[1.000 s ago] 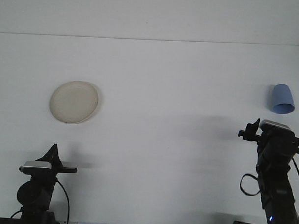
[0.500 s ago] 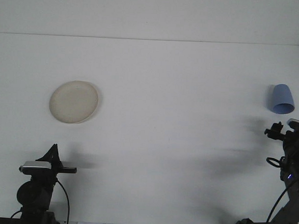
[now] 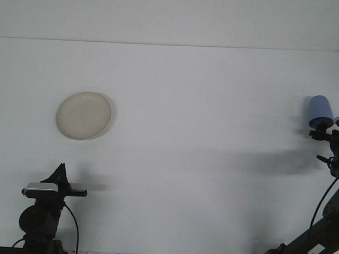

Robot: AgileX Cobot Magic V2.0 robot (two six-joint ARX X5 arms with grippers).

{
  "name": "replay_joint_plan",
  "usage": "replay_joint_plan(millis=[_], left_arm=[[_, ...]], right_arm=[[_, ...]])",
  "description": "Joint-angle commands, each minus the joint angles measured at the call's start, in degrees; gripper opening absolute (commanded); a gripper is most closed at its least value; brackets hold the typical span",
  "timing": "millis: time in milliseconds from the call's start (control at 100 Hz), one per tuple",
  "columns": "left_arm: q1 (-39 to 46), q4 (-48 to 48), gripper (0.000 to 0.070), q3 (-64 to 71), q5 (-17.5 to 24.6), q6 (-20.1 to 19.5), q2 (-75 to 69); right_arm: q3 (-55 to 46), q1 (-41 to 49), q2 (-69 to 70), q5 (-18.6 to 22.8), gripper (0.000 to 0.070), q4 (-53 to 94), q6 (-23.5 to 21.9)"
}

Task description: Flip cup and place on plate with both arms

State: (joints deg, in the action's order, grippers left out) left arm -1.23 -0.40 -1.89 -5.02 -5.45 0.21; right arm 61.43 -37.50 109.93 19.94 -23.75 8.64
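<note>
A blue cup (image 3: 320, 109) stands at the far right of the white table, its narrow end up. My right gripper (image 3: 323, 131) sits right at the cup's near lower edge and covers its rim; touching or just in front, I cannot tell. A cream round plate (image 3: 83, 115) lies flat at the left of the table with nothing on it. My left gripper (image 3: 66, 184) rests low at the front left, well short of the plate.
The right arm's black link (image 3: 322, 232) and a cable rise from the bottom right corner. The table's back edge (image 3: 172, 44) runs straight across the top. The right edge of the view cuts off part of the right arm.
The right arm has swung right and forward, from the front right up to the cup's near edge. The cup, the plate and the left arm have not moved.
</note>
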Motion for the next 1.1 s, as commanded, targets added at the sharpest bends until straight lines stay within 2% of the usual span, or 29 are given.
replay_joint_plan(millis=[0,70,140,380,470,520,620,810,1090], left_arm=[[0.2,0.7,0.0015,1.1,0.0,-0.3,0.0],[0.2,0.7,0.0015,1.1,0.0,-0.3,0.0],[0.2,0.7,0.0015,1.1,0.0,-0.3,0.0],[0.2,0.7,0.0015,1.1,0.0,-0.3,0.0],[0.2,0.7,0.0015,1.1,0.0,-0.3,0.0],[0.2,0.7,0.0015,1.1,0.0,-0.3,0.0],[0.2,0.7,0.0015,1.1,0.0,-0.3,0.0],[0.2,0.7,0.0015,1.1,0.0,-0.3,0.0],[0.2,0.6,0.0015,1.1,0.0,-0.3,0.0]], right_arm=[[3.0,-0.3,2.8,1.0,0.0475,-1.7,0.8],[5.3,-0.3,5.2,1.3,0.0468,-3.1,0.6],[7.1,-0.1,7.0,1.3,0.0429,-4.2,0.5],[9.7,1.0,10.8,3.0,0.0209,-8.8,0.4],[9.9,1.2,11.2,3.2,0.0060,-9.8,0.4],[9.9,1.4,11.2,3.7,0.0006,-10.2,0.3],[10.3,1.4,11.2,4.2,0.0003,-10.0,-0.1],[10.4,1.5,8.4,6.2,0.0003,-8.0,-5.2],[10.4,4.0,-6.3,5.3,0.0003,12.8,-6.3]])
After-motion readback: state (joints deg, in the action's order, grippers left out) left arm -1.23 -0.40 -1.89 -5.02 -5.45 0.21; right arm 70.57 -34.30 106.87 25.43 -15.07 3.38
